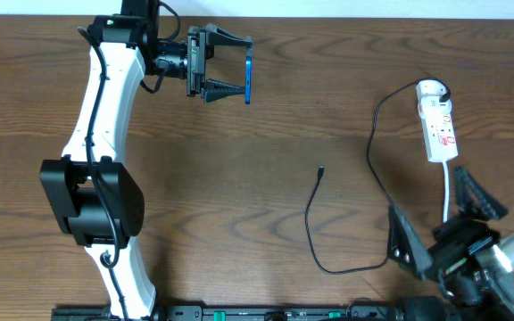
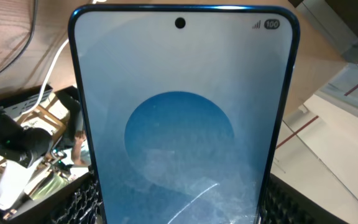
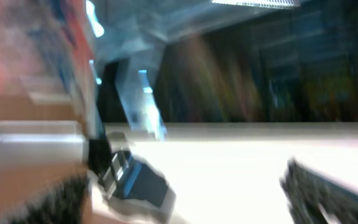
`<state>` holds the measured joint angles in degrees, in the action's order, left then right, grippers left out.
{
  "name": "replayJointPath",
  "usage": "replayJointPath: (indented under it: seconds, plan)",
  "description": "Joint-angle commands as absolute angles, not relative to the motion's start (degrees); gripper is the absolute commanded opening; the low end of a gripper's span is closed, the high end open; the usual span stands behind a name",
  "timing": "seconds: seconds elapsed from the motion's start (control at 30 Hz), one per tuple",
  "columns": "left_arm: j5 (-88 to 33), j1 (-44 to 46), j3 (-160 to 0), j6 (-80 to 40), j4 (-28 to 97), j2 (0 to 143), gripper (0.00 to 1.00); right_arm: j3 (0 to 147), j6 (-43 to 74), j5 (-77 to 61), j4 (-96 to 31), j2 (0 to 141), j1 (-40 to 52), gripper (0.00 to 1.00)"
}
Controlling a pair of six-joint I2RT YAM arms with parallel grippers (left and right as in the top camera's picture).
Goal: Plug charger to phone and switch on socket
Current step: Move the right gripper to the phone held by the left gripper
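I am pinching the slim, blue-edged, blue-screened phone [image 1: 248, 82] on edge in my left claw [image 1: 244, 66] over the brown wooden tabletop [image 1: 239, 196], my right claw [image 1: 440, 218] spreading wide beside the thin black charger cable [image 1: 310, 223] and narrow white red-switched power strip [image 1: 439, 125].

Right wrist view is heavily smeared, little readable. The phone [image 2: 182, 124] runs off the left wrist view's bottom edge, and overhead the socket [image 1: 438, 120] is too small to read its switches.
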<state>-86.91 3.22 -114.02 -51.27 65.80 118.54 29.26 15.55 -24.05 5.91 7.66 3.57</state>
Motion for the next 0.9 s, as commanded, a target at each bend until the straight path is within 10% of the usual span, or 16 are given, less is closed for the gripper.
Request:
replayJointPath:
  seconds: [0.0, 0.17, 0.3, 0.57, 0.87]
  plan:
    - [-90.1, 3.2, -114.8, -51.8, 66.0, 116.8, 0.68, 46.4, -0.4, -25.0, -11.5, 18.0, 3.7, 0.99]
    - [-90.1, 3.2, -114.8, -51.8, 66.0, 116.8, 0.68, 66.8, -0.9, -39.0, -31.9, 34.0, 3.7, 0.99]
    - [-90.1, 3.2, -114.8, -51.7, 66.0, 116.8, 0.68, 70.5, 9.5, -56.5, -22.7, 40.4, 3.7, 0.99]
    - [-90.1, 3.2, -114.8, -51.7, 66.0, 116.8, 0.68, 73.1, 28.8, -54.6, -17.0, 52.0, 4.8, 0.99]
    - [-90.1, 3.2, -114.8, -51.7, 66.0, 116.8, 0.68, 89.0, 19.6, -26.9, -39.6, 68.2, 21.2, 0.99]
